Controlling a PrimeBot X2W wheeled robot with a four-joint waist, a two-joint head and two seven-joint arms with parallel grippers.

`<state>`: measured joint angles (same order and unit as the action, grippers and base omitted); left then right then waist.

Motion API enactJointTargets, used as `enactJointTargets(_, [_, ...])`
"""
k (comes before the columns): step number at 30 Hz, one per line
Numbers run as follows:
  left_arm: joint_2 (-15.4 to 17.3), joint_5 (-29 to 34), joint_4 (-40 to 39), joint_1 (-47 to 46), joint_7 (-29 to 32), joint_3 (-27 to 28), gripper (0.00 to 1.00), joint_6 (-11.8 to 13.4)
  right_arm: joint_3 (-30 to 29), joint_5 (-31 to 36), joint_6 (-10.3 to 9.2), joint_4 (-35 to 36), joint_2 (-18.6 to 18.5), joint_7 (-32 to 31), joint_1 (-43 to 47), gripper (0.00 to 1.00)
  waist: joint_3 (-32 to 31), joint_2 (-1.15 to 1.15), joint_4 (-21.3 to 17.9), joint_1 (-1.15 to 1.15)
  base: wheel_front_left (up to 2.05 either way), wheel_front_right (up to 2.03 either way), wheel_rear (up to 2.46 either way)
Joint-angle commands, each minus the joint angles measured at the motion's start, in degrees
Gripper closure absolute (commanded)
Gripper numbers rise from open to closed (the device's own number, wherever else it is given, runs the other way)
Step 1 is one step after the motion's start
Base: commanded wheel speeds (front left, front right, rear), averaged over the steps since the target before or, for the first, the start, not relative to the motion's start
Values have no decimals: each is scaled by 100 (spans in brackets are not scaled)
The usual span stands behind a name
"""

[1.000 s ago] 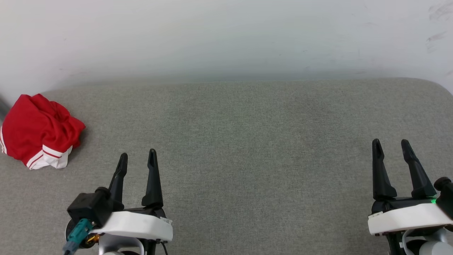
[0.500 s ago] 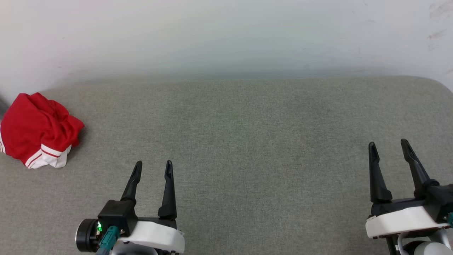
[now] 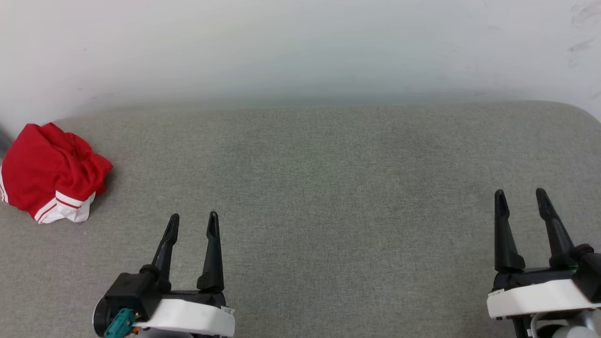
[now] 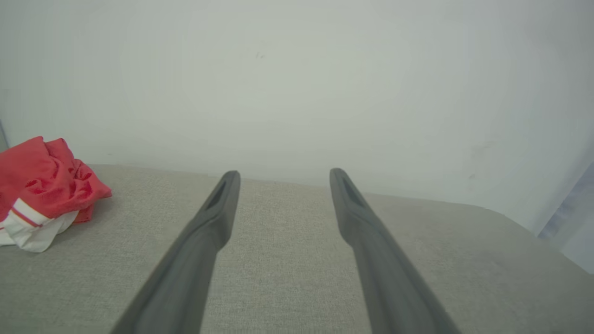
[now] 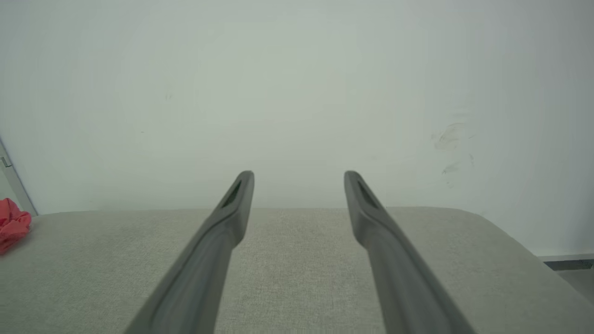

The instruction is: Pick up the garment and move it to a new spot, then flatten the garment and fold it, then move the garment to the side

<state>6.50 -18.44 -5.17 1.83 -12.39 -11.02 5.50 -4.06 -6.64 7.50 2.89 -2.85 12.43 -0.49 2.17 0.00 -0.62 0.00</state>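
Nearest, lower left of the head view: left gripper (image 3: 193, 217), white wrist housing with a teal connector at its side, two long dark fingers (image 3: 212, 253) pointing up the view. Spread apart, pinching nothing, bare grey fabric between them. Same from the left wrist view: left gripper (image 4: 284, 174), both fingers wide apart and empty.

Lower right of the head view: right gripper (image 3: 520, 192), white housing with a small green light, fingers likewise spread and empty. Confirmed in the right wrist view: right gripper (image 5: 299, 175), open gap, nothing in it.

Beneath both: desk (image 3: 328, 188), covered in grey woven fabric, rounded at the far right corner.

Farther back, at the far left of the desk: garment (image 3: 49, 171), crumpled into a red heap, a white sleeve with red stripe trim at its near lower edge. Lying on the fabric close to the left edge, well apart from the left gripper, farther again from the right gripper. Seen also at the left of the left wrist view (image 4: 44, 185) and as a red scrap at the left edge of the right wrist view (image 5: 13, 227).

Farthest: white wall (image 3: 300, 47) behind the desk, faint scuff marks toward the upper right.
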Motion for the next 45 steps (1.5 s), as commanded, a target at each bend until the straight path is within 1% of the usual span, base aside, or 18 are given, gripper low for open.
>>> enactJointTargets(1, [-53,69,16,43,-58,130,0,-197,20,-63,-2,-86,-6,50,99,0,-17,0,-1,0,0,0,0])
enactJointTargets(2, [-179,232,131,154,-91,358,0,-594,31,-105,-2,-258,-6,79,116,0,-51,0,-1,0,0,0,0])
enactJointTargets(4, [-236,386,206,208,-112,473,0,-806,38,-54,-2,-386,-5,109,138,0,-71,0,-7,0,0,0,0])
enactJointTargets(7, [-277,684,320,278,-151,504,0,-1008,46,46,-2,-558,-5,139,133,0,-92,0,-4,0,0,0,0])
enactJointTargets(10, [-306,889,379,317,-176,526,0,-1093,60,170,-2,-699,-5,174,127,0,-103,0,11,0,0,0,0])
enactJointTargets(15, [-342,1147,488,365,-227,494,0,-1175,99,361,-2,-817,-5,230,133,0,-108,0,40,0,0,0,0])
enactJointTargets(22, [-359,1264,584,383,-289,553,0,-1220,137,560,-2,-852,-4,284,126,0,-76,0,70,0,0,0,0])
enactJointTargets(33, [-362,1147,650,263,-284,539,0,-1261,130,476,-2,-870,-4,282,118,0,-20,0,190,0,0,0,0])
enactJointTargets(39, [-362,1062,709,251,-284,620,0,-1244,240,395,-3,-844,-4,281,153,0,-29,0,444,0,0,0,0])
enactJointTargets(45, [-363,1085,741,269,-284,696,0,-1206,363,368,-2,-873,-3,279,228,0,-63,0,928,0,0,0,0])
